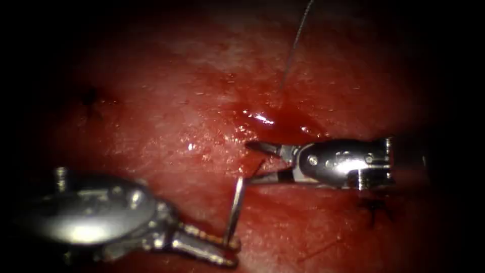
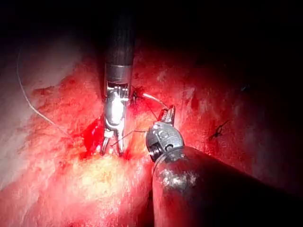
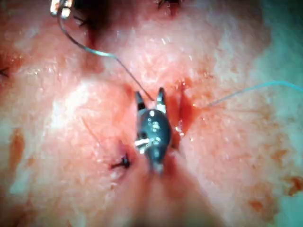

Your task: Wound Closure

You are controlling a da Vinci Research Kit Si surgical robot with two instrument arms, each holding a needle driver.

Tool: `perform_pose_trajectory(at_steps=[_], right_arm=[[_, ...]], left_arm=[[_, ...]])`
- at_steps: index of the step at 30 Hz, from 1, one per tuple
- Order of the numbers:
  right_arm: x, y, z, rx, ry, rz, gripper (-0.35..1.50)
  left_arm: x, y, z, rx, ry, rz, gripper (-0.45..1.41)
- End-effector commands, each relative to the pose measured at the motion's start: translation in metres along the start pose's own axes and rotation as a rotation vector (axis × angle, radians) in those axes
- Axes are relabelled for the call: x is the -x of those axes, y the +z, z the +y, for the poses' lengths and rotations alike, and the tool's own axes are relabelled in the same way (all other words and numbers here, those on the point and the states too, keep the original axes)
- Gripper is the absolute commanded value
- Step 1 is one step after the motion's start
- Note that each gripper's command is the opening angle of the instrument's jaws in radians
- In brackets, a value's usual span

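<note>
My left tool comes in from the lower left, shut on the curved needle near its lower end. The needle rises steeply clear of the cut, and its upper end only seems to meet the lower jaw of my right tool. That end is not in the tissue. The right tool reaches in from the right with its jaws open, holding nothing. In the right wrist view the needle arcs from the left tool toward the open right jaws. Thread runs from the top down into the cut.
Red fluid pools shiny in the cut. Dark finished stitches sit on the left and lower right of the tissue. A loose pale strand of thread trails off across the tissue in the right wrist view.
</note>
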Motion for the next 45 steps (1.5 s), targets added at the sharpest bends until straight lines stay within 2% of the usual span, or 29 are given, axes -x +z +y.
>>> perform_pose_trajectory(at_steps=[1,6,8,9,10,17,21,25,31,33,34,35,36,37,38,40,45], right_arm=[[0.0011,0.0011,-0.0006,-0.004,-0.002,-0.014,0.39],[0.0017,0.0008,-0.0001,0.003,-0.009,-0.028,0.22],[0.0015,0.0006,-0.0001,0.001,0.011,-0.026,-0.05],[0.0013,0.0005,-0.0002,-0.002,0.017,-0.028,-0.32],[0.0011,0.0004,-0.0003,-0.004,0.030,-0.030,-0.35],[-0.0012,-0.0007,-0.0011,-0.006,0.169,-0.076,-0.35],[-0.0030,-0.0014,-0.0017,0.005,0.216,-0.089,-0.35],[-0.0059,-0.0020,-0.0030,-0.001,0.238,-0.085,-0.35],[-0.0124,-0.0027,-0.0052,-0.013,0.264,-0.054,-0.35],[-0.0145,-0.0028,-0.0051,0.006,0.191,-0.016,-0.35],[-0.0147,-0.0028,-0.0048,0.036,0.179,-0.004,0.05],[-0.0147,-0.0029,-0.0045,0.071,0.166,0.008,0.56],[-0.0146,-0.0030,-0.0043,0.086,0.162,0.007,0.78],[-0.0143,-0.0031,-0.0040,0.116,0.143,-0.003,1.08],[-0.0139,-0.0032,-0.0036,0.131,0.140,-0.012,1.20],[-0.0128,-0.0035,-0.0028,0.147,0.134,-0.023,1.30],[-0.0090,-0.0039,-0.0012,0.189,0.112,-0.050,1.31]], left_arm=[[0.0005,0.0005,0.0003,0.001,0.001,0.005,-0.45],[-0.0005,-0.0001,0.0013,-0.003,0.028,0.013,-0.45],[-0.0008,-0.0003,0.0014,-0.008,0.037,0.014,-0.45],[-0.0009,-0.0004,0.0014,-0.010,0.037,0.015,-0.45],[-0.0009,-0.0005,0.0014,-0.013,0.042,0.015,-0.45],[-0.0017,-0.0019,0.0015,-0.047,0.073,0.024,-0.45],[-0.0026,-0.0037,0.0014,-0.096,0.111,0.040,-0.45],[-0.0032,-0.0056,0.0009,-0.155,0.155,0.049,-0.45],[-0.0029,-0.0078,-0.0010,-0.256,0.209,0.040,-0.45],[-0.0025,-0.0087,-0.0022,-0.288,0.230,0.034,-0.45],[-0.0024,-0.0090,-0.0026,-0.300,0.233,0.033,-0.45],[-0.0022,-0.0093,-0.0032,-0.310,0.237,0.031,-0.45],[-0.0020,-0.0096,-0.0036,-0.316,0.236,0.031,-0.45],[-0.0019,-0.0099,-0.0040,-0.322,0.241,0.029,-0.45],[-0.0017,-0.0102,-0.0044,-0.330,0.240,0.029,-0.45],[-0.0014,-0.0110,-0.0054,-0.346,0.243,0.032,-0.45],[-0.0005,-0.0129,-0.0079,-0.393,0.254,0.046,-0.45]])
